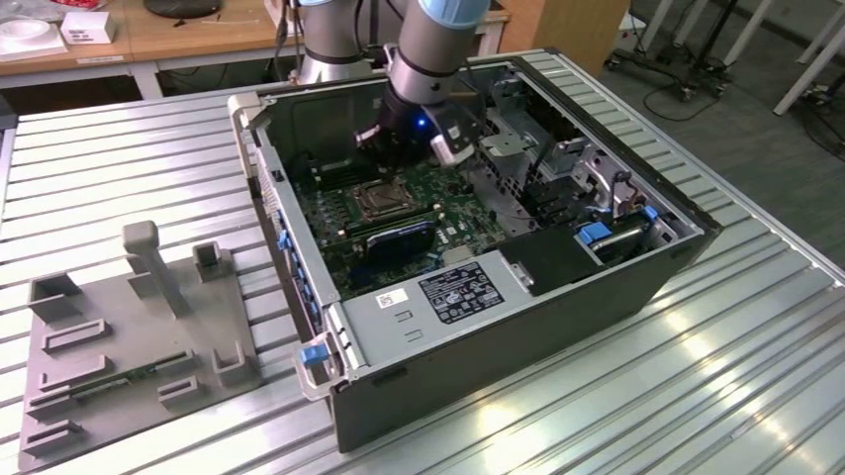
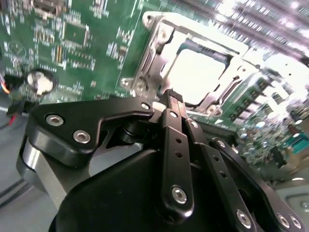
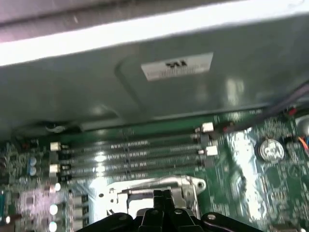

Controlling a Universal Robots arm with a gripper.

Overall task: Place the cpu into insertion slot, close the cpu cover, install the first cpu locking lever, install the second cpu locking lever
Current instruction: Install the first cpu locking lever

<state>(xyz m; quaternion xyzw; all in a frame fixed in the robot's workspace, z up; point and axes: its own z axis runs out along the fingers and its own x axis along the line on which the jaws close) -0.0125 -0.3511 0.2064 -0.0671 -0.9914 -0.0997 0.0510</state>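
Observation:
My gripper reaches down into the open computer case, just above the green board. In both wrist views its black fingers stand pressed together with nothing seen between them. Their tips are at the near edge of the insertion slot. The silvery cpu cover lies flat over the slot. A pale square, the cpu, shows through its window under strong glare. In the first wrist view the fingertips sit right at the cover's frame. I cannot make out the locking levers.
Long memory slots run beside the socket toward the case wall. A coin battery sits on the board. Drive bays with blue tabs fill the case on the exterior view's right. A grey fixture block lies on the ribbed table.

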